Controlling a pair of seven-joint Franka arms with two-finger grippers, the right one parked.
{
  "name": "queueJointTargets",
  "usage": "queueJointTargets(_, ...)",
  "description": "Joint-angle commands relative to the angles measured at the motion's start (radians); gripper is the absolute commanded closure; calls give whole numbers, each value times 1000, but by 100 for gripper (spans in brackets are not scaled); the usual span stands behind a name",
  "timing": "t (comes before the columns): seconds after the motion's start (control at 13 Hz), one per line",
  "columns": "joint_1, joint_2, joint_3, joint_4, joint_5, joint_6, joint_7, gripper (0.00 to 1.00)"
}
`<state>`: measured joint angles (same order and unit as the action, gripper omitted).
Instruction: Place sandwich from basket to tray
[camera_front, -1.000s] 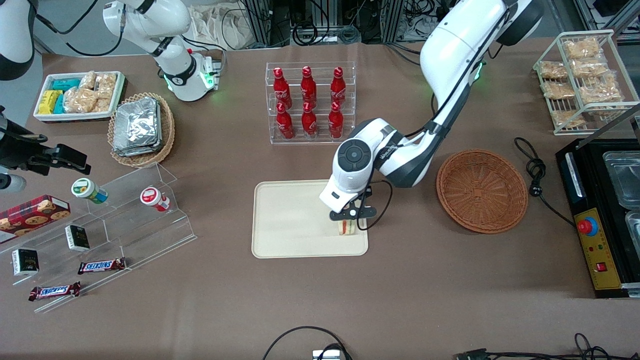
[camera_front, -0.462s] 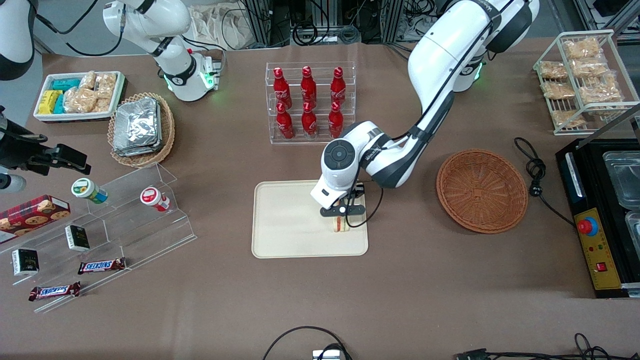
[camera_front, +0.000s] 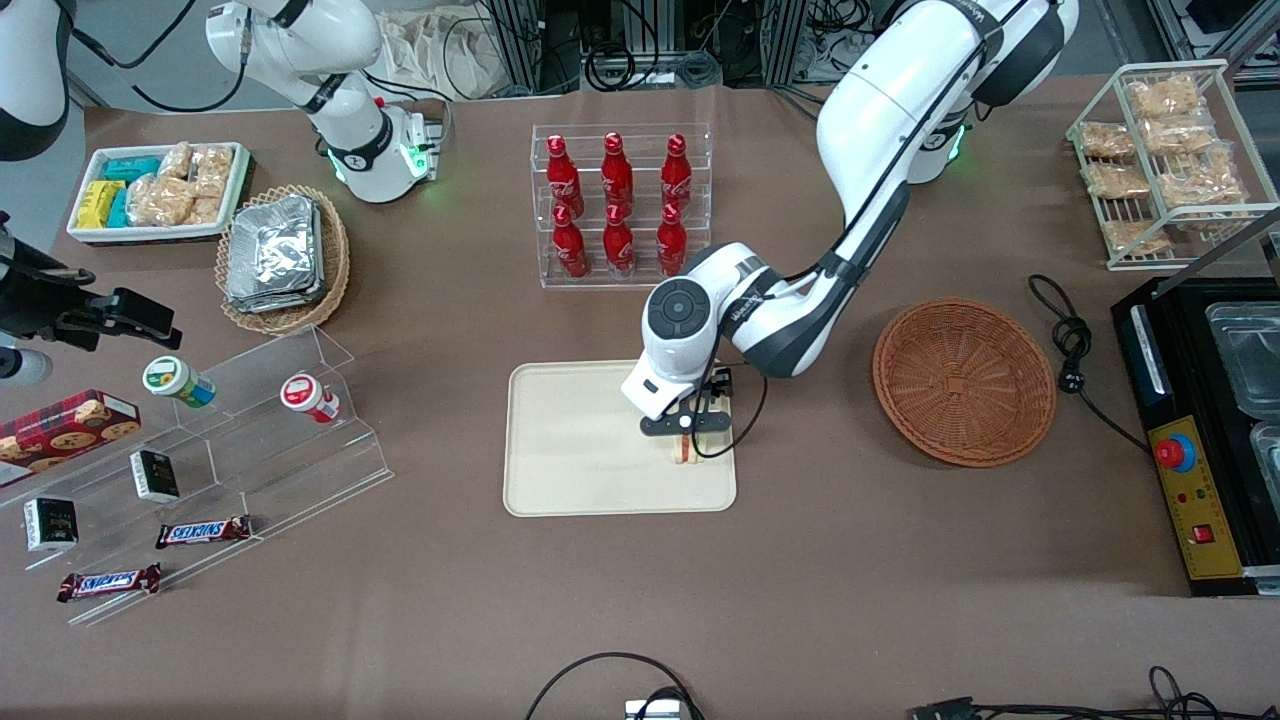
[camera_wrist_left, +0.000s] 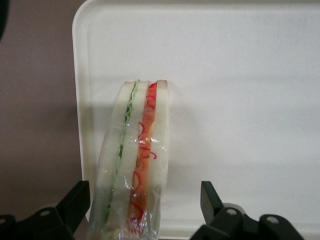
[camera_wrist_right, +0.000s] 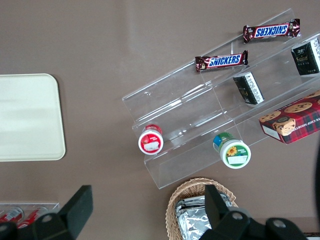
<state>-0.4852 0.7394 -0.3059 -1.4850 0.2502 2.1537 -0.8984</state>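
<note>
My gripper (camera_front: 686, 437) hangs over the tray (camera_front: 570, 450), fingers (camera_wrist_left: 75, 200) spread clear of the sandwich (camera_wrist_left: 134, 165), which apparently rests near the tray's edge. The basket (camera_front: 963, 381) is emptied; only withdrawing remains.

— What sort of place is this?
— A robotics lab set up like a small shop.
— How so?
— A brown worktop (camera_front: 400, 620) carries shop goods: red bottles (camera_front: 617, 205) in a clear rack, chocolate bars (camera_front: 203, 531) on acrylic steps (camera_front: 250, 440), bagged snacks (camera_front: 1160, 140) in a wire rack. Cables (camera_front: 640, 60) and metal frames crowd the edge farthest from the front camera, and a control box (camera_front: 1195, 500) has a red stop button.
</note>
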Motion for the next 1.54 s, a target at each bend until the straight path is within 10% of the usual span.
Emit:
queueJointTargets(0.0, 3, -43, 8, 20, 15, -32, -33, 3)
queueJointTargets(0.85, 286, -345, 19, 35, 18, -222, -25, 2)
queueJointTargets(1.46, 427, -416, 50, 143, -56, -454, 303, 0)
